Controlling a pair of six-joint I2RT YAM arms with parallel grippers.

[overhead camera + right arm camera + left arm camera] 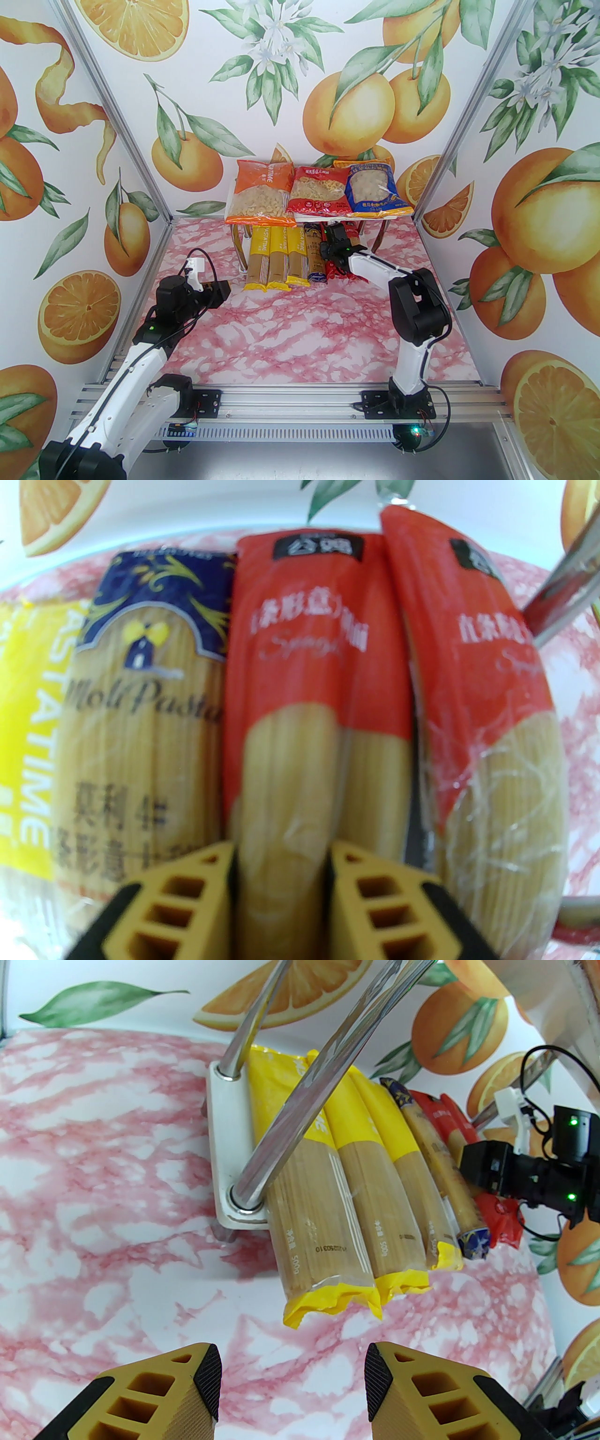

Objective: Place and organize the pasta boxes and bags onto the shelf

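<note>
Left pincer (293,1372) wide open over bench (93,1194); yellow packs (356,1180) ahead on shelf (220,1138) lower board. Right pincer (281,855) narrow, clamping red pack (304,667); blue pack (150,691) just left, second red pack (492,691) right. Bags (309,192) above, on top board.

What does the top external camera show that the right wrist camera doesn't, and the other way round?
Top external gives: the orange bag, red bag and blue bag side by side on top of the shelf, all three yellow packs, and the left gripper off to the shelf's left.
Right wrist gives: the print "Moli Pasta" on the dark blue pack, and the right gripper with a finger on each side of a red pack.
Both: yellow, blue and red packs lying side by side.
</note>
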